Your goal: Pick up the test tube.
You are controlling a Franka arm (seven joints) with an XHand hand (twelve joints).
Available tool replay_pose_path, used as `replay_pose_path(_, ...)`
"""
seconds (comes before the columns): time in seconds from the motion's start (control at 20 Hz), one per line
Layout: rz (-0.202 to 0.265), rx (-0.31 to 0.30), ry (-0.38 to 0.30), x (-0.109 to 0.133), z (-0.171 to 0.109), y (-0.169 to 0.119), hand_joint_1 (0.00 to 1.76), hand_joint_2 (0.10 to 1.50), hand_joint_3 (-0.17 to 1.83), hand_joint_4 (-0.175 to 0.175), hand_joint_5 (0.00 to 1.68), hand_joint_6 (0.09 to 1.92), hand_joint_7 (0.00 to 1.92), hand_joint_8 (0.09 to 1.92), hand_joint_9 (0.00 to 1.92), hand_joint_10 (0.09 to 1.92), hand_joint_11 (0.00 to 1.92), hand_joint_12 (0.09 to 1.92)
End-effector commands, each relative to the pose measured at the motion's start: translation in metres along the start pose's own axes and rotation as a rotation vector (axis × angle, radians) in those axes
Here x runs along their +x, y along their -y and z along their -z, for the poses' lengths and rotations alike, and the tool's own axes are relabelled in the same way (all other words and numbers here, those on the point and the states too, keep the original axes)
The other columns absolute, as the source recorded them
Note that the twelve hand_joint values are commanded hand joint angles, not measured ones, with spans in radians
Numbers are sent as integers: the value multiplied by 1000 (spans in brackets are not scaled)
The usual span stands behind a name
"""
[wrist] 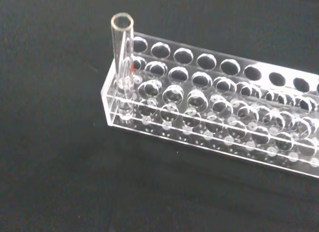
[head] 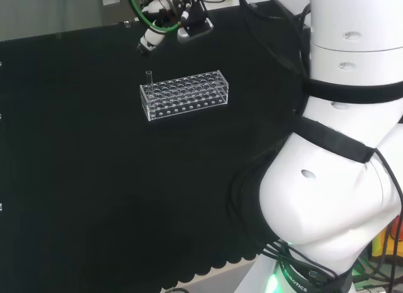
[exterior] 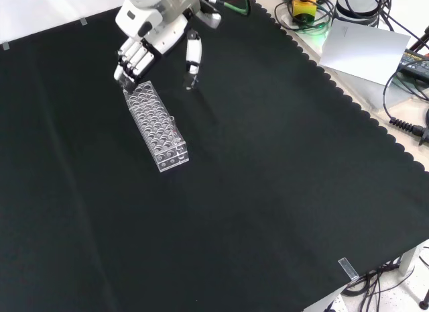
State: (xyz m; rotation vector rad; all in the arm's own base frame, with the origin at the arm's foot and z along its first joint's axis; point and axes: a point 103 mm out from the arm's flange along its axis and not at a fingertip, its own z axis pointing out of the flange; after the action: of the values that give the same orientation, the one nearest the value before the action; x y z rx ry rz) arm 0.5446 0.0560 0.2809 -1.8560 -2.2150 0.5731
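Note:
A clear test tube (head: pixel 149 77) stands upright in a corner hole at the left end of the clear plastic rack (head: pixel 184 95) in the head view. The wrist view shows the test tube (wrist: pixel 122 62) close up, with a small red mark on it, in the end row of the rack (wrist: pixel 214 117). The other holes look empty. In the front view the hand (exterior: pixel 151 37) hovers over the rack's (exterior: pixel 157 124) upper end, fingers (exterior: pixel 131 60) relaxed and thumb spread, holding nothing. The tube (exterior: pixel 172 126) stands near the rack's opposite, lower end. The hand (head: pixel 165 21) is beyond the rack in the head view.
The arm's white links (head: pixel 340 179) stand at the head view's right. Past the cloth's scalloped edge in the front view lie a yellow and red button box (exterior: pixel 305 3), a white sheet (exterior: pixel 362 43) and cables (exterior: pixel 409 121).

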Motion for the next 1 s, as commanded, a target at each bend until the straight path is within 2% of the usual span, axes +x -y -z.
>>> replay_pose_path(0.05, 25, 19, 18, 8, -20, -17, 467, 946, 158, -23, 69, 87, 0, 451, 0, 348, 0, 963)
replay_pose_path(0.45, 38, 17, 9, 15, -41, -27, 528, 935, 152, -56, 200, 87, 115, 718, 0, 603, 0, 1088)
replay_pose_path(1.0, 51, 57, 63, 26, -64, -50, 574, 925, 158, -68, 250, 87, 182, 791, 0, 709, 0, 1143)
